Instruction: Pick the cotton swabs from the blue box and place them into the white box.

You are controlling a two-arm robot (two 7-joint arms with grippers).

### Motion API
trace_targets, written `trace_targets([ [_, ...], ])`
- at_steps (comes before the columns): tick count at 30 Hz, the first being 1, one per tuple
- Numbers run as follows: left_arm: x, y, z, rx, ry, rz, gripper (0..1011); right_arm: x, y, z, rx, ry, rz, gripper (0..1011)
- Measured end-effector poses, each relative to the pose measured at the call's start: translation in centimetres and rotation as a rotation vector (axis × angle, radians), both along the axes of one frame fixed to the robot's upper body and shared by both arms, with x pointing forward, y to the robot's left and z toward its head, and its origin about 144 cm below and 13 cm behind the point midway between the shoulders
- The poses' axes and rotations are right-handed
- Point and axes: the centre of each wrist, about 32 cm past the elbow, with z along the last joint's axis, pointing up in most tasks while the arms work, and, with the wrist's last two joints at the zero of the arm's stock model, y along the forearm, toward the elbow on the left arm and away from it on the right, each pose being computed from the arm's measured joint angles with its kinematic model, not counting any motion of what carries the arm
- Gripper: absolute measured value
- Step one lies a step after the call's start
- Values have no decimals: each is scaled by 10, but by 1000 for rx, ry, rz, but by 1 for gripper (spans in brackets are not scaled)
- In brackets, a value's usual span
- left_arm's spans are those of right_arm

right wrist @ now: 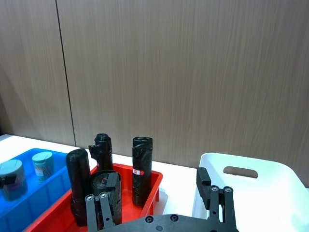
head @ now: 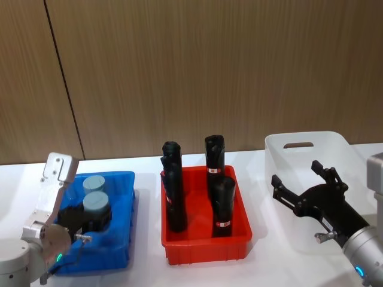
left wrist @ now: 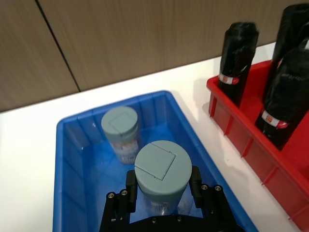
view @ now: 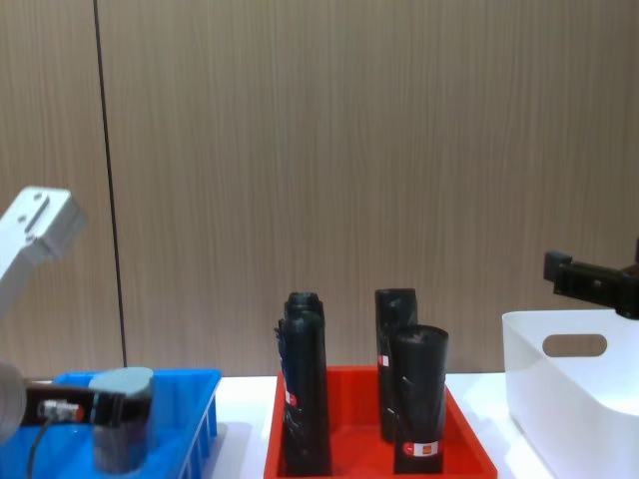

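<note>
While you read this, your left pincer (left wrist: 162, 183) is down inside the blue box (head: 116, 239), which sits at the left end of the table (head: 146, 263), close to its front edge. The pincer is clenched on the nearer cotton swab jar (left wrist: 161, 166): one black finger (left wrist: 130, 186) presses each side of the clear body just under the blue-grey lid. From the chest view the lid stands a little above the box's rim, but you cannot tell from any view whether the jar's base is off the floor of the box. The farther cotton swab jar (left wrist: 120, 126) stands upright just behind the held one, toward the box's back wall, and the two jars look close without clearly touching.

Your right pincer (head: 294, 171) hangs over the near left part of the white box (head: 335, 143), released, with its jaws spread wide and nothing between them. That box stands at the right end of the table (its oval handle cutout faces you on the back wall), and what you can see of its inside holds no jar.

Between the two boxes, at the middle of the table, the red tray (head: 203, 248) carries four upright black rolls (head: 175, 197) with red-white labels, apart from both pincers.
</note>
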Motion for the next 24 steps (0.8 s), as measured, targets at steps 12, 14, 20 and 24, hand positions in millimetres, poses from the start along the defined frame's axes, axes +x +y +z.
trace_targets([
  [12,-5,0,23,38,-130,-122,652,0,0,0,0,0,0,1001],
  [14,-6,2,27,42,-150,-149,652,0,0,0,0,0,0,1001],
  [20,-6,8,34,34,-196,-235,652,0,0,0,0,0,0,1001],
  [24,-5,14,38,22,-218,-291,652,0,0,0,0,0,0,1002],
])
